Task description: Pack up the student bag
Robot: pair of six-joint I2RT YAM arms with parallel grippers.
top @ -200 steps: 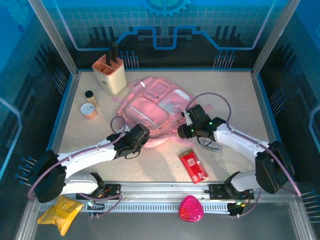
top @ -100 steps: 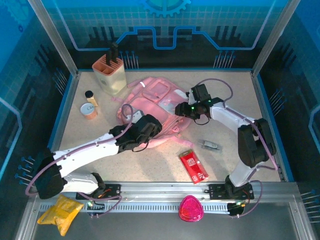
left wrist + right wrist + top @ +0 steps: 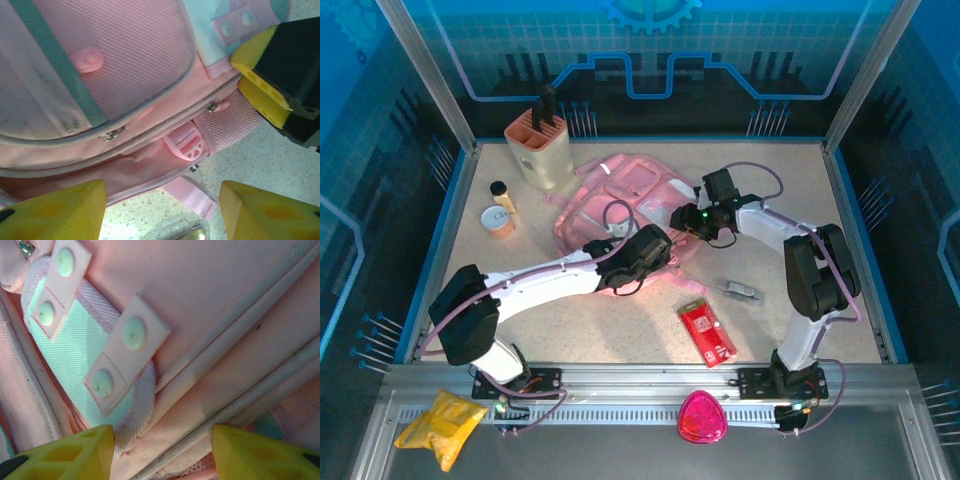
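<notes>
The student bag [image 3: 616,208], a large soft pink backpack, lies flat at the table's middle back. My left gripper [image 3: 658,250] hangs at the bag's near right edge, open. In the left wrist view its yellow fingertips [image 3: 55,210] stand wide apart over bare table and a pink strap [image 3: 192,192], with the bag's zipped seam [image 3: 150,125] just beyond. My right gripper [image 3: 694,222] is at the bag's right side, open. The right wrist view has its fingertips [image 3: 260,455] spread over the bag's pink fabric [image 3: 210,315] and a pale green panel [image 3: 65,355]. The right gripper's fingers [image 3: 260,85] also appear in the left wrist view.
A red flat pack [image 3: 707,332] and a small silver object [image 3: 742,291] lie on the table right of centre. A beige holder [image 3: 540,145], a small bottle [image 3: 500,192] and a round tin [image 3: 500,221] stand at the back left. A yellow pouch [image 3: 440,425] and a pink item [image 3: 701,417] sit below the front rail.
My left arm has reached right along the bag's near edge. My right arm moved farther back along the bag's right side. Both grippers opened wider.
</notes>
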